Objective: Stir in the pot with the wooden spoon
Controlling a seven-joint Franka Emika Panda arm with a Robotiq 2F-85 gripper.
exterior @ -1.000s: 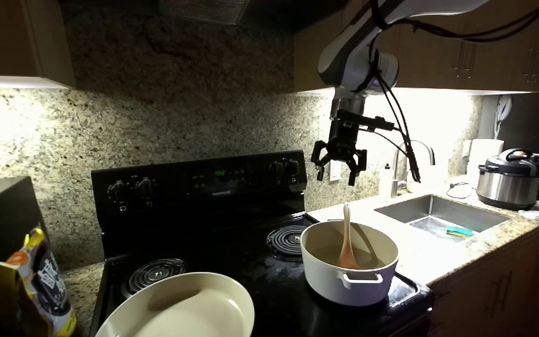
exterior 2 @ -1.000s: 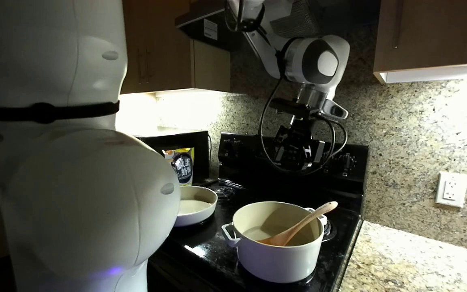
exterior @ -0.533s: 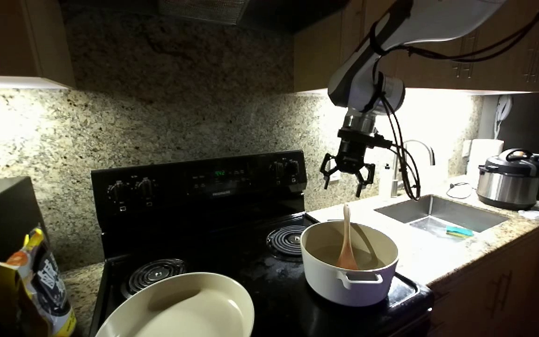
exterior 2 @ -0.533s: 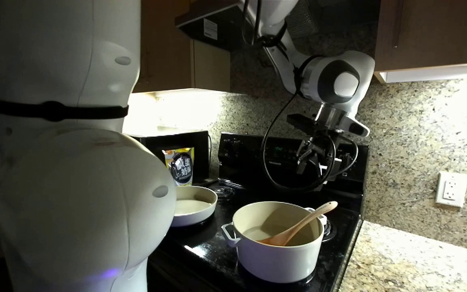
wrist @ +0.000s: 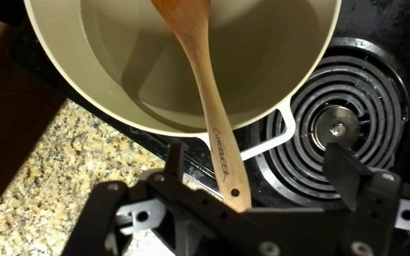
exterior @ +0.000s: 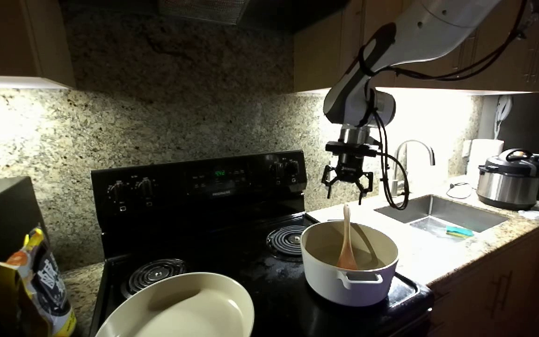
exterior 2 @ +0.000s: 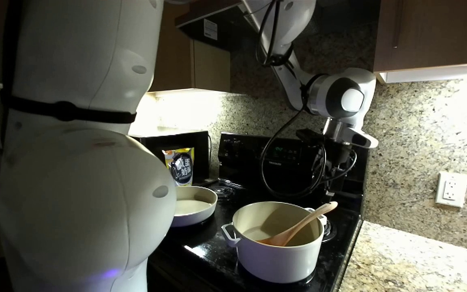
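Spoon (wrist: 210, 96) is leaning in the pot (exterior: 325, 281), its long handle (wrist: 228, 163) poking up and out | pincer (exterior: 345, 199) is hanging just above that end, spread wide, holding nothing | handle is pointing up at the gap between the fingers (wrist: 343, 174), nearer one | likely going down next

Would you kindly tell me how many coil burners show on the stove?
2 visible: one burner near the shallow pan, another burner near the pot. More may be hidden beneath the pan and pot.
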